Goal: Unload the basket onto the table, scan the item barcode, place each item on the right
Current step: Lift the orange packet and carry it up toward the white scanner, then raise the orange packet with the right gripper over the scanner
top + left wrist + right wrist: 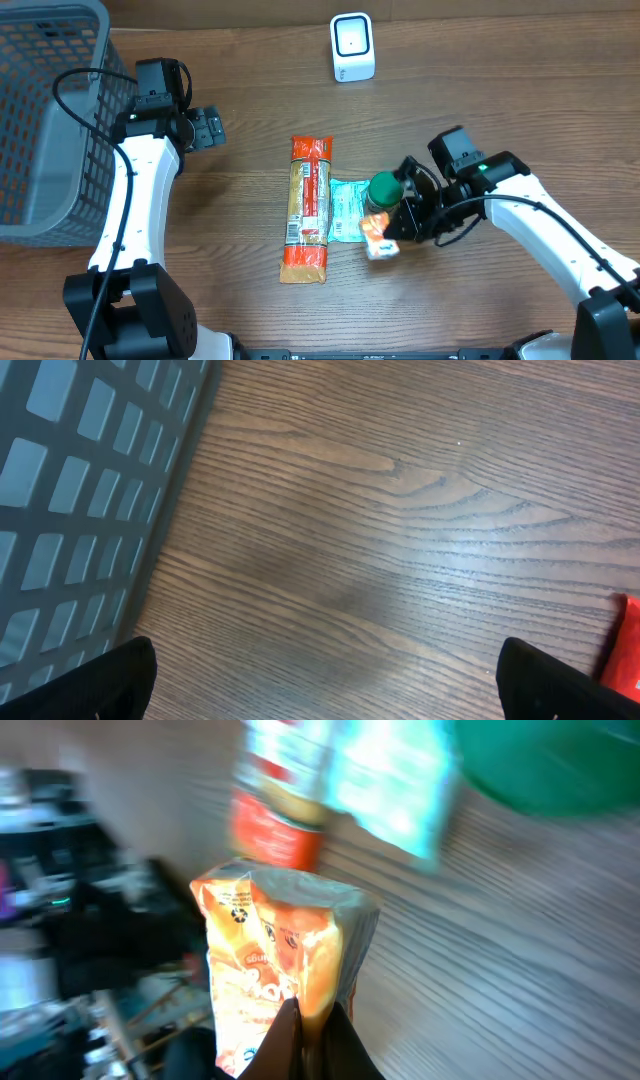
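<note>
The right jaws are clamped on the orange pouch (378, 245) near the middle of the table (480, 100), well apart from the scanner (352, 47), so grasping looks done and scanning remains; the left jaws stand apart.

Wood-grain table (400, 510), soft satin sheen under the left fingers (120, 680), matt grey plastic lattice basket (70, 510) beside them, glossy crinkled orange plastic pouch (280, 950) between the matt black right fingers (285, 1045), smooth white plastic scanner (352, 47) well beyond them
</note>
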Robot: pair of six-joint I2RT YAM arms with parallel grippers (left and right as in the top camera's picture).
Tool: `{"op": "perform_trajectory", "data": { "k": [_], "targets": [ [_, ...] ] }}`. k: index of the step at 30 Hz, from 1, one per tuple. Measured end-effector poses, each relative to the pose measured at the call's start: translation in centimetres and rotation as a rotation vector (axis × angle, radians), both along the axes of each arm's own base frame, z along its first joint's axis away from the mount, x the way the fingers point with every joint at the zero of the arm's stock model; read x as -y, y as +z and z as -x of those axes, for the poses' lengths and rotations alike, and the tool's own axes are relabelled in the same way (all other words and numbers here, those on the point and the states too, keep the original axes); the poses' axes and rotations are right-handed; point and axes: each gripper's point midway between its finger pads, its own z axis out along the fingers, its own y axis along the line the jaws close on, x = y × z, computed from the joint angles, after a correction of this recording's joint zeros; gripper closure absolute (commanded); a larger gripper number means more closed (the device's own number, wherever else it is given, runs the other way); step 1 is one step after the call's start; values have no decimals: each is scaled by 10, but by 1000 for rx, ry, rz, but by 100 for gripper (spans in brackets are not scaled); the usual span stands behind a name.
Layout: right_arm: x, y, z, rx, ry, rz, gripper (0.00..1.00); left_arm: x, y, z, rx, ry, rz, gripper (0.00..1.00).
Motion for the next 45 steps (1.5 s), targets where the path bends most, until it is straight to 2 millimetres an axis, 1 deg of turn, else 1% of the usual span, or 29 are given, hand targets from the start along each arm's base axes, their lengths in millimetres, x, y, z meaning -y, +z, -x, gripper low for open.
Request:
{"op": "perform_trajectory", "data": {
  "k": [4,7,8,13,16,23,27,33,39,45],
  "targets": [
    [-27,32,-11,61,40,-222,96,0,0,0,0,0,0,0],
    [-43,58,-20,108,65,-376,96,0,0,0,-1,0,0,0],
    [-47,66,-23,117,69,-418,96,0,0,0,0,0,0,0],
    [-58,96,-32,139,88,-555,96,0,0,0,0,0,0,0],
    [-61,106,-34,134,91,-594,96,0,0,0,0,0,0,0],
    [-62,113,-34,99,82,-614,96,0,0,0,0,0,0,0],
    [-65,121,-40,91,63,-634,96,0,0,0,0,0,0,0],
    [-69,143,-47,99,69,-695,96,0,0,0,0,0,0,0],
    [-70,163,-44,48,87,-741,96,0,0,0,0,0,0,0],
    [-70,187,-40,-13,109,-776,96,0,0,0,0,0,0,1]
  ]
}}
